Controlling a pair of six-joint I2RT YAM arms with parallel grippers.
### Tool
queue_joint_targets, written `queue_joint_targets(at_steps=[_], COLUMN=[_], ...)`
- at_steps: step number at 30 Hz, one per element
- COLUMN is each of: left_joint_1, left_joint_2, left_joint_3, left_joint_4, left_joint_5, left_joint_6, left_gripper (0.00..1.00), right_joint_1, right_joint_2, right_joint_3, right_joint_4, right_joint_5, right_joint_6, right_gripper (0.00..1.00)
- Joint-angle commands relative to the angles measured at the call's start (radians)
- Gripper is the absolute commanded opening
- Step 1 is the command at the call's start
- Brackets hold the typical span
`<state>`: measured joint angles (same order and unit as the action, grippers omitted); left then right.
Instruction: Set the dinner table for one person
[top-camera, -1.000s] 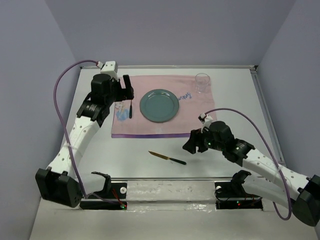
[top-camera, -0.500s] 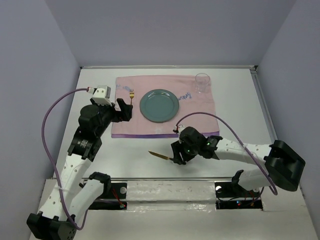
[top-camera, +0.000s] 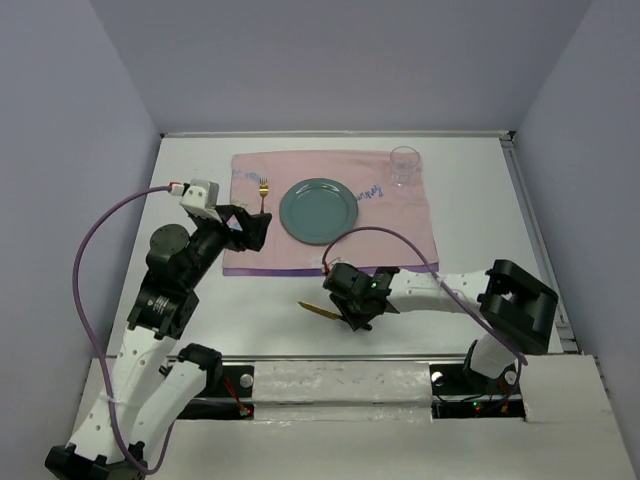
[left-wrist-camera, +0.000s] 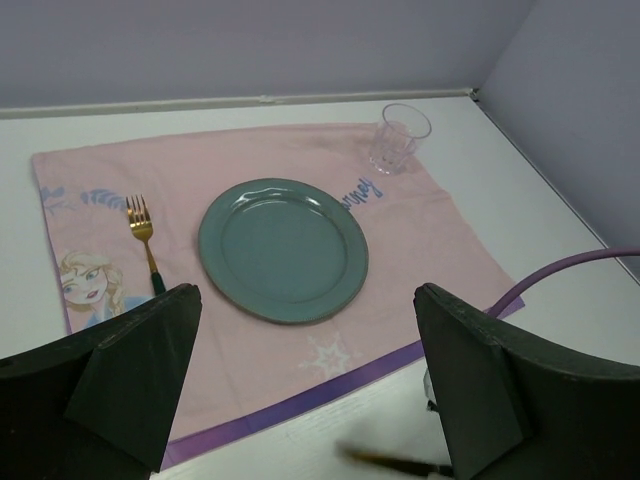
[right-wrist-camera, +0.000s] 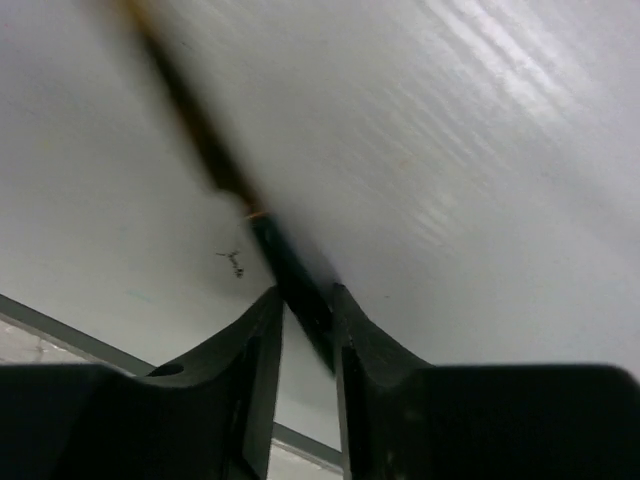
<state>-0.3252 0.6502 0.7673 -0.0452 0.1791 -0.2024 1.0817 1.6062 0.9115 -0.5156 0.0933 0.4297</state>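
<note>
The white dinner table (top-camera: 470, 240) carries a pink cloth (top-camera: 400, 215) with a teal plate (top-camera: 318, 210) at its middle, a gold fork (top-camera: 263, 189) left of the plate and a clear glass (top-camera: 404, 165) at the far right corner. A knife (top-camera: 318, 311) with a gold blade and a black handle lies on the bare table in front of the cloth. My right gripper (top-camera: 352, 314) is shut on the knife's handle (right-wrist-camera: 290, 265), low at the tabletop. My left gripper (top-camera: 250, 228) is open and empty over the cloth's left part, and its wrist view shows the plate (left-wrist-camera: 283, 248), fork (left-wrist-camera: 143, 238) and glass (left-wrist-camera: 399, 138).
The cloth has a purple front border (left-wrist-camera: 330, 390) and a cartoon face print (left-wrist-camera: 88, 285) at its left end. A raised rail (top-camera: 530, 220) runs along the table's right side. The right arm's purple cable (top-camera: 400, 240) loops over the cloth's front right part.
My left gripper stayed open and drew back toward me. My right gripper moved left to the knife and closed on its handle.
</note>
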Motion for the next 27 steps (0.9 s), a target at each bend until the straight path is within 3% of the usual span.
queue_joint_targets(at_steps=[1,3,10,15,19,27], left_joint_1=[-0.020,-0.025,-0.031,-0.032,-0.040,-0.061], left_joint_2=[-0.041,-0.046,-0.049,-0.052,-0.061,-0.069], left_joint_3=[0.006,0.006,0.006,0.003,0.004,0.003], left_joint_4=[0.047,0.047,0.047,0.047,0.047,0.047], left_joint_5=[-0.016,-0.021,-0.036,-0.062,-0.064,-0.087], left_joint_6=[0.014,0.015,0.011,0.011,0.015,0.014], left_gripper=[0.99,0.99,0.99,0.99,0.99,0.99], right_joint_1=[0.078,0.089,0.089,-0.124,-0.290,-0.515], right_joint_2=[0.084,0.093,-0.071,-0.068,0.024,0.188], right_joint_3=[0.085,0.099,0.228,0.338,0.441,0.564], right_joint_4=[-0.100,-0.101,-0.119,-0.061,0.020,0.078], right_joint_5=[0.071,0.075,0.134,0.218,0.226,0.191], right_joint_6=[0.017,0.026,0.011,-0.083,-0.181,-0.224], right_gripper=[0.17,0.00,0.00,0.00,0.00,0.00])
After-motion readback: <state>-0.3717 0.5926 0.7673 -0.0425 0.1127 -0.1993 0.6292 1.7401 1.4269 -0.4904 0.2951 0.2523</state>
